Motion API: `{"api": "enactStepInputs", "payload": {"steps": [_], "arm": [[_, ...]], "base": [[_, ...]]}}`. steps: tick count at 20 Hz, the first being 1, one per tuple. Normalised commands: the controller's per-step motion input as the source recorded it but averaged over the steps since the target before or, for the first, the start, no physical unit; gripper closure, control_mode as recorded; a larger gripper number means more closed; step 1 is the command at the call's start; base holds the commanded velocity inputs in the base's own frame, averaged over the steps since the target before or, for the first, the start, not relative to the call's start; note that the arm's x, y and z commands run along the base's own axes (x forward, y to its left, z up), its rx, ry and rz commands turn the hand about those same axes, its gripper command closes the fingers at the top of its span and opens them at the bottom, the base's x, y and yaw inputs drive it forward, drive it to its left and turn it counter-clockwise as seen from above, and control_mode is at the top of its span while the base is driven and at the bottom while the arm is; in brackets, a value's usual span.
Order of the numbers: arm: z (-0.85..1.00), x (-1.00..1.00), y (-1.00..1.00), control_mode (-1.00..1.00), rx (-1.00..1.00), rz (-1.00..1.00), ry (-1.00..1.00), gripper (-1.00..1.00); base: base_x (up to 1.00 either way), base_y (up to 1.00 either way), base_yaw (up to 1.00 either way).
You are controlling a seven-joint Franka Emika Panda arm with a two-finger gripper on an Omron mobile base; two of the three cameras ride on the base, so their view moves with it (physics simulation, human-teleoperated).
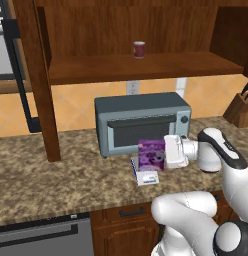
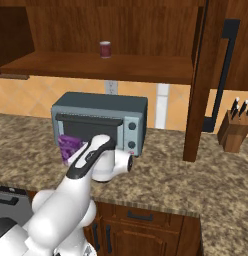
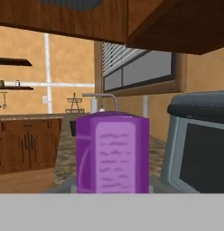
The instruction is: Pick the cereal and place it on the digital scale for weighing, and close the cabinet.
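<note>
Honestly nothing here is readable. The cereal [image 3: 112, 153] has rows of dark squiggly lines on the pale purple panel in the hand view, but they're just wavy marks, not letters, and its front [image 1: 151, 155] in the left base view only has a cartoon picture with no legible name. The digital scale [image 1: 147, 177] has a small display that's too tiny to read any digits, and the toaster oven [image 2: 101, 121] has round knobs with no markings I can make out.
</note>
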Motion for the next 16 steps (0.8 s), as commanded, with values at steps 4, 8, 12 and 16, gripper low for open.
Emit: {"api": "enactStepInputs", "payload": {"steps": [4, 8, 12, 16], "arm": [[-0.13, 0.20, 0.00, -1.00, 0.00, 0.00, 0.00, 1.00], [0.00, 0.28, 0.00, -1.00, 0.00, 0.00, -0.01, 1.00], [0.00, 0.33, 0.00, -1.00, 0.00, 0.00, 0.00, 1.00], [-0.12, 0.33, 0.00, -1.00, 0.00, 0.00, -0.02, 1.00]], "base": [[0.00, 0.00, 0.00], [0.00, 0.00, 0.00], [0.00, 0.00, 0.00], [0.00, 0.00, 0.00]]}}
